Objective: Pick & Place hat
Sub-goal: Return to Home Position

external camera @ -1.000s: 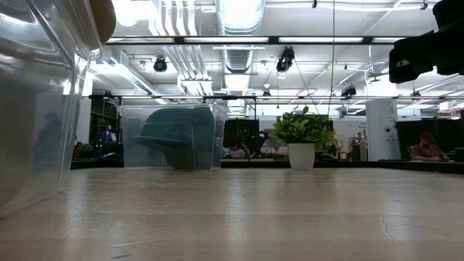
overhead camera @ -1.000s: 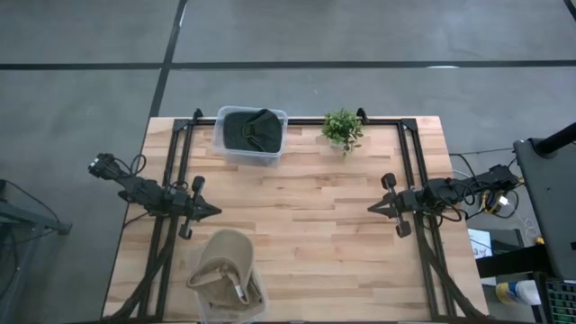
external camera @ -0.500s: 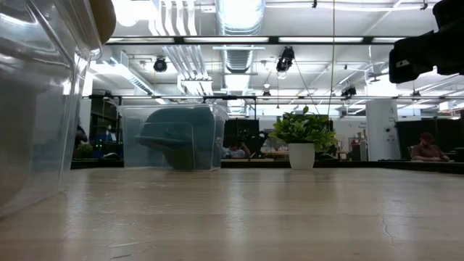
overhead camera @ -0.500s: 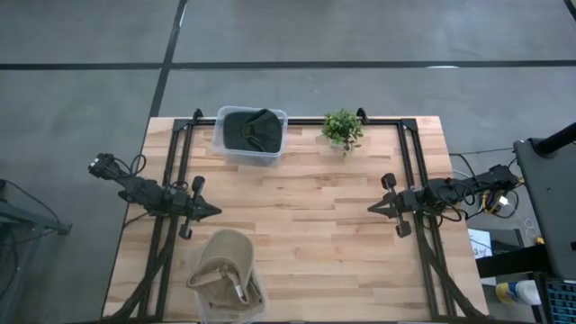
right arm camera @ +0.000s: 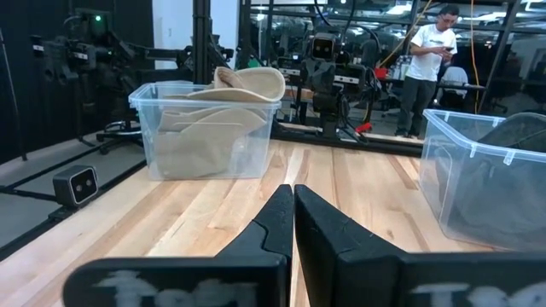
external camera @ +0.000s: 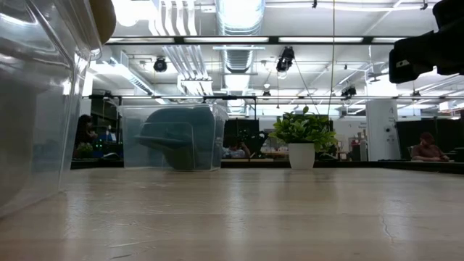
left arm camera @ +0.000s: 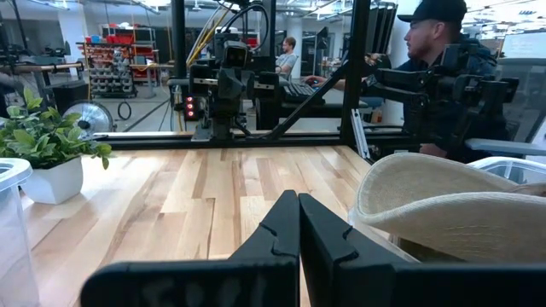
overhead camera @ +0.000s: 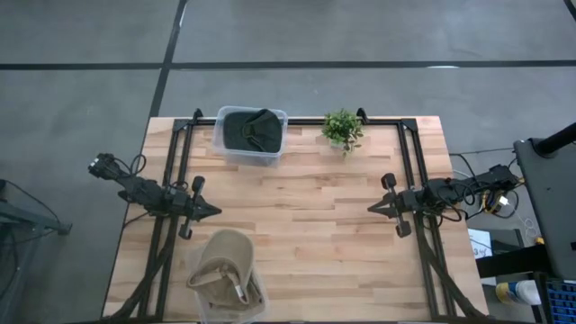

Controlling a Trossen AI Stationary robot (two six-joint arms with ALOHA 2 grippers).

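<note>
The high camera looks straight down on the whole table (overhead camera: 315,225). The low one sits at table level, close against a clear bin (external camera: 36,109). Wrist cameras look level past the left fingers (left arm camera: 277,230) and right fingers (right arm camera: 273,222), facing each other.

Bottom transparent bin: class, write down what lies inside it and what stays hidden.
A tan cap lies on top in the bin, poking above its rim. More tan fabric shows beneath through the wall, but how many caps are there cannot be counted.
</note>
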